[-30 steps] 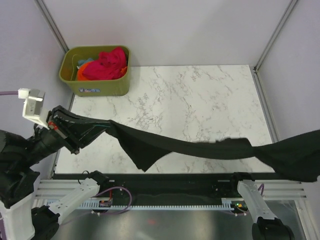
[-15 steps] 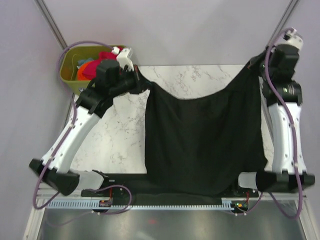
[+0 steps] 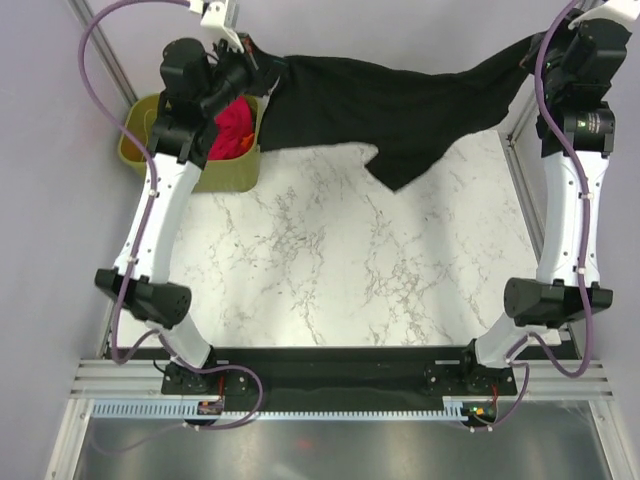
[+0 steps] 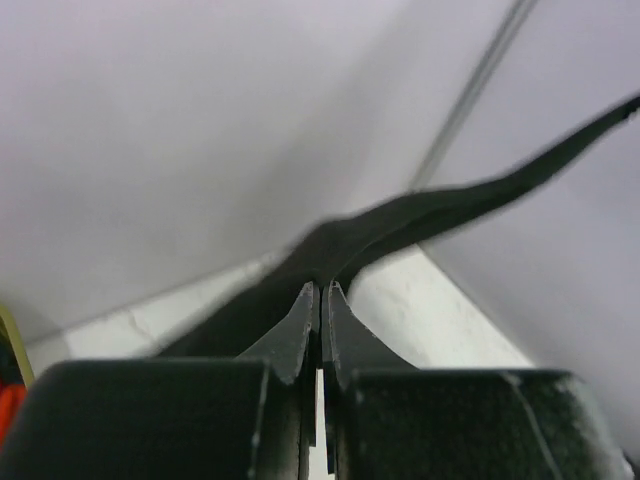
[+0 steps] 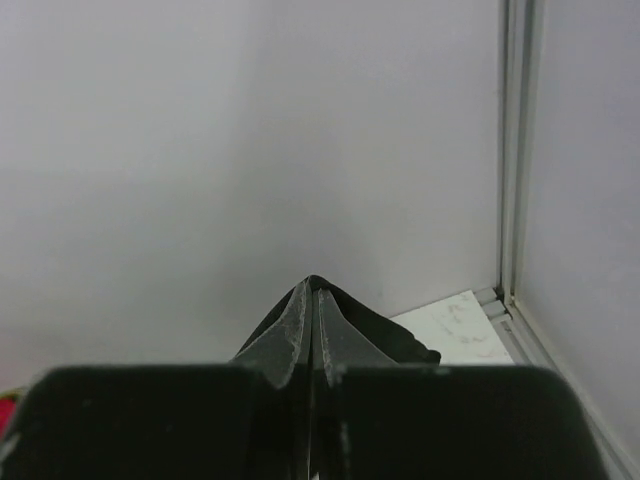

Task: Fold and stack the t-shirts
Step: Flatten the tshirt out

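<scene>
A black t-shirt (image 3: pixel 400 105) hangs stretched high over the far edge of the table between both arms. My left gripper (image 3: pixel 268 70) is shut on its left end, above the bin. My right gripper (image 3: pixel 528 48) is shut on its right end near the far right corner post. A loose flap droops toward the middle of the marble. In the left wrist view the pinched black cloth (image 4: pixel 400 215) runs off to the upper right from my left gripper (image 4: pixel 318 290). In the right wrist view the black cloth (image 5: pixel 385 330) bunches around my shut right gripper (image 5: pixel 311 285). More t-shirts, pink-red (image 3: pixel 232 128) among them, lie in the bin.
An olive-green bin (image 3: pixel 228 168) stands at the far left corner, partly hidden by the left arm. The white marble tabletop (image 3: pixel 350 270) spreads below the hanging shirt. Frame posts (image 3: pixel 520 110) rise at the far corners, with grey walls close behind.
Both arms have swung away from the near edge to the far side, carrying the black shirt from high over the table's front to above its back edge.
</scene>
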Available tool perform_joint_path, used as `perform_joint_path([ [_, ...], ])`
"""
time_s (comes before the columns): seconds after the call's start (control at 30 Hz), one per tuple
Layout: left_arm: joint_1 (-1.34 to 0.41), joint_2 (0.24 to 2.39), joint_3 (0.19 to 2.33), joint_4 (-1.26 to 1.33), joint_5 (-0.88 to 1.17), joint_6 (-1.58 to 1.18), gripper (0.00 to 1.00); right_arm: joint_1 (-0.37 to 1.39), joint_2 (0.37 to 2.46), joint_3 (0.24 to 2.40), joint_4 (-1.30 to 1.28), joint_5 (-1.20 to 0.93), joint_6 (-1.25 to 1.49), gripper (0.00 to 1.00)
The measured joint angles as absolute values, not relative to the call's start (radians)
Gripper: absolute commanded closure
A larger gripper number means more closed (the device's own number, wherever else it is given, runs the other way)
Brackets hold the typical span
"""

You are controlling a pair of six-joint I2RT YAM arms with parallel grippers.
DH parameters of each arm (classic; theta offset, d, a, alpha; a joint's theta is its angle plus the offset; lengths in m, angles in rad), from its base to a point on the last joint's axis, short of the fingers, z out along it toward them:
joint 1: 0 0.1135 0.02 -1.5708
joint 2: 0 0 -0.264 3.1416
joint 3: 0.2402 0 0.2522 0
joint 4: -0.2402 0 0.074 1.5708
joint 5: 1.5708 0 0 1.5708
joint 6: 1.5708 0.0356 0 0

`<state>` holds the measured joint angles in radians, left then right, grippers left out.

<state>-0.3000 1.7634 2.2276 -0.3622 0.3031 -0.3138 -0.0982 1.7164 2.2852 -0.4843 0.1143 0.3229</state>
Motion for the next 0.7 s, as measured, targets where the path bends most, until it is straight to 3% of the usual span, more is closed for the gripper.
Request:
perform_joint_path([
  [0.4, -0.332, 1.189, 1.179, -0.248, 0.403, -0.246, 0.98, -0.106, 1.249, 1.621, -0.485, 0.107, 0.338, 1.0],
  [0.7, -0.377, 0.931, 0.758, -0.305, 0.405, -0.42, 0.98, -0.106, 0.927, 1.064, -0.712, 0.17, 0.469, 1.0],
])
